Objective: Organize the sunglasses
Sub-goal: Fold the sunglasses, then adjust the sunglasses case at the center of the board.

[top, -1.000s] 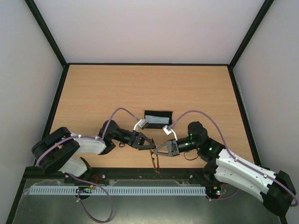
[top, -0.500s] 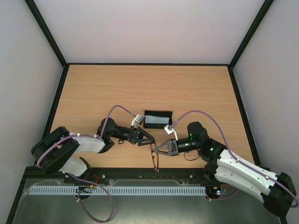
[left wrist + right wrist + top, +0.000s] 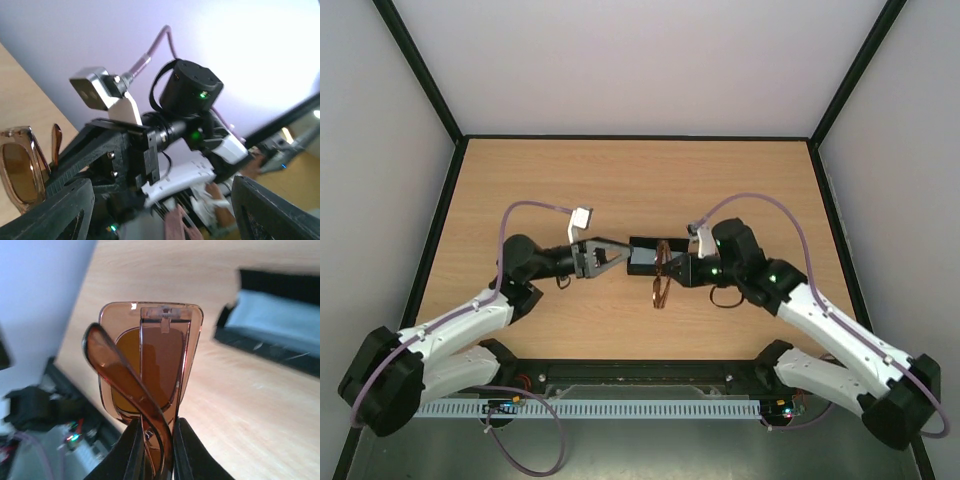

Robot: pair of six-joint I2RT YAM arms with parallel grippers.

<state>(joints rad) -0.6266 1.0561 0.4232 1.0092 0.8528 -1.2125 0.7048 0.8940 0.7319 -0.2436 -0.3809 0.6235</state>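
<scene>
The sunglasses (image 3: 658, 290) are brown and amber-tinted, with folded temples. My right gripper (image 3: 672, 270) is shut on them and holds them on edge just in front of the black case (image 3: 642, 243). In the right wrist view the sunglasses (image 3: 150, 365) stand up between my right gripper's (image 3: 156, 429) two black fingers, with the open case (image 3: 280, 325) lying behind on the right. My left gripper (image 3: 623, 258) is open at the case's left end, apart from the glasses. The left wrist view has the sunglasses (image 3: 20, 175) at its left edge and my left gripper (image 3: 165, 215) wide open with nothing in it.
A light blue cloth (image 3: 282, 320) lies inside the case. The wooden table (image 3: 620, 180) has a black rim and white walls on three sides. The black rail (image 3: 640, 372) at the near edge holds both arm bases.
My left gripper has opened, let go of the sunglasses and drawn back to the left. My right gripper has carried the sunglasses from the near edge up to the case.
</scene>
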